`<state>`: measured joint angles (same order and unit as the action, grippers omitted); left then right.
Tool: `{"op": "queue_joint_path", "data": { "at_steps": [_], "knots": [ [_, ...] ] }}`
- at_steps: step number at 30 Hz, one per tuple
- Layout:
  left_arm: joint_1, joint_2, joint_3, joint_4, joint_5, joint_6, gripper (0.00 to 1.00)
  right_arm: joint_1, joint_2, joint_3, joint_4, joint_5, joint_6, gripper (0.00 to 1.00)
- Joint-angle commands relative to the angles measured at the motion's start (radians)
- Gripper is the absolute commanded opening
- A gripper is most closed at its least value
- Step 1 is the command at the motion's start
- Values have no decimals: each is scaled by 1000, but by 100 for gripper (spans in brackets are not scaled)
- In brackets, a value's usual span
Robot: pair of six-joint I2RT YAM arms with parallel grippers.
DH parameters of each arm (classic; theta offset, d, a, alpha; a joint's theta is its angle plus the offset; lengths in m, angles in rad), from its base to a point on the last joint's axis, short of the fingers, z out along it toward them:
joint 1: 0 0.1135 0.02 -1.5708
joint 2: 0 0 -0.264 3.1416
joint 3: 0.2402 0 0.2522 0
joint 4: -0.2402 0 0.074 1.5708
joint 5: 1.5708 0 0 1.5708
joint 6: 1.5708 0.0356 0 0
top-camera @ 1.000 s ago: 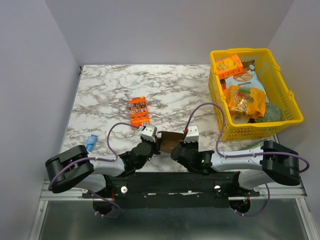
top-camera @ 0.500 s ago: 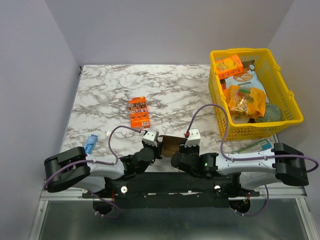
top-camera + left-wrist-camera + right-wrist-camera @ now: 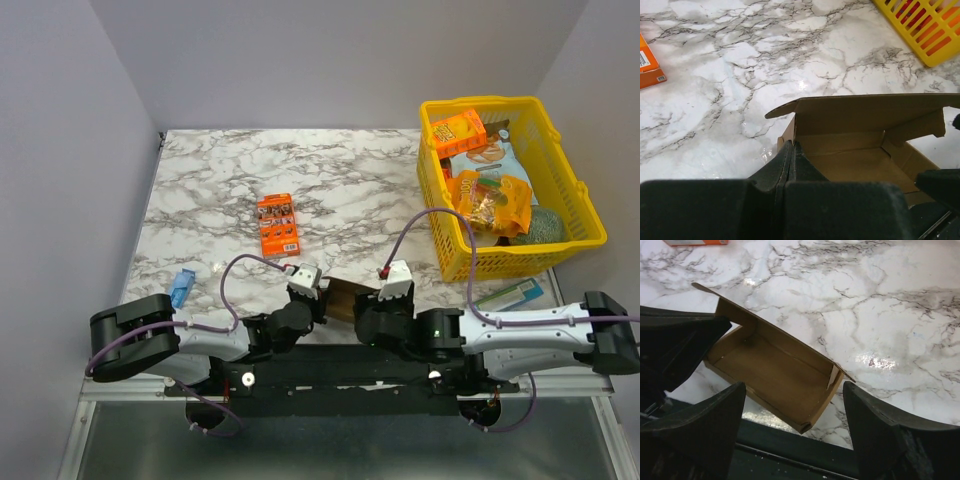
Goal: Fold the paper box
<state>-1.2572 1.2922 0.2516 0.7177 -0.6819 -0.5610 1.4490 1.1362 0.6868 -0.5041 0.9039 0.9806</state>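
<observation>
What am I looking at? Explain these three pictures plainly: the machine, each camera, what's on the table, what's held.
These are two robot arms bolted at the table's near edge, each ending in a two-finger gripper. The wide picture looks down from above and behind them; the other two come from a camera on each wrist. On the marble-patterned table lie a flat orange printed box, a small blue object and a yellow plastic basket of snacks. Between the arms sits the open brown cardboard box, one flap raised. The left gripper is shut, pinching its end wall; the right gripper is open, holding nothing.
</observation>
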Motion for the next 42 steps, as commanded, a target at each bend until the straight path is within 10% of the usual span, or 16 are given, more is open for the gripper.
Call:
{"op": "queue_joint_path", "data": {
  "at_steps": [1, 20, 42],
  "knots": [
    [-21, 10, 15, -44, -59, 6, 0, 19, -120, -12, -56, -124, -52, 89],
    [-134, -37, -14, -6, -68, 99, 7, 17, -181, 166, -206, -120, -172, 91],
    [-99, -516, -167, -122, 188, 213, 83, -6, -73, 48, -59, -129, -345, 82]
  ]
}}
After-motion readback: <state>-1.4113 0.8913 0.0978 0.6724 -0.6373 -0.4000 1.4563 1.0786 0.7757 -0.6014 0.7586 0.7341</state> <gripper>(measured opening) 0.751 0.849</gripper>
